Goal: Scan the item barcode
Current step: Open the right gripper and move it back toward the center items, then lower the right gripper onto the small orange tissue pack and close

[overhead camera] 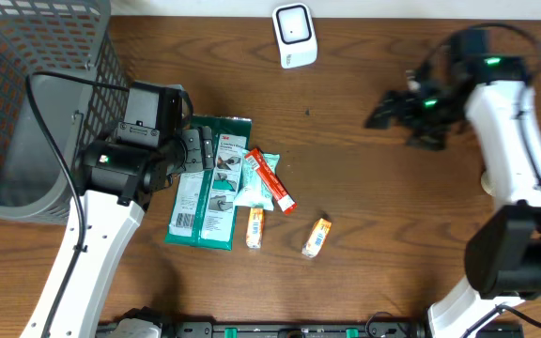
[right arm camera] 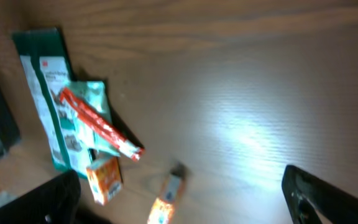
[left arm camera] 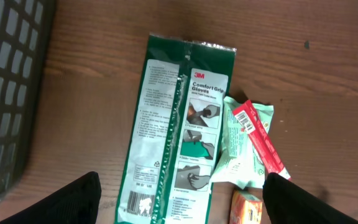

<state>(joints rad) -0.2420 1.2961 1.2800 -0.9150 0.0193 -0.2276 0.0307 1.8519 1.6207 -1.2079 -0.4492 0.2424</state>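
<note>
A green 3M gloves packet point(overhead camera: 209, 183) lies flat on the wooden table, its barcode point(left arm camera: 143, 202) showing near the lower end. My left gripper point(overhead camera: 193, 150) hovers over it, open and holding nothing; in the left wrist view the left gripper point(left arm camera: 185, 205) straddles the packet point(left arm camera: 179, 112) from above. A white scanner point(overhead camera: 295, 36) stands at the far edge. My right gripper point(overhead camera: 394, 127) hangs open above bare table at the right, also empty. In the right wrist view the right gripper point(right arm camera: 188, 205) looks towards the items from a distance.
A red stick packet point(overhead camera: 272, 180) lies across a pale green packet point(overhead camera: 256, 192) beside the gloves. Two small orange packs point(overhead camera: 255, 227) point(overhead camera: 316, 238) lie nearer the front. A grey mesh basket point(overhead camera: 26, 94) fills the left back corner.
</note>
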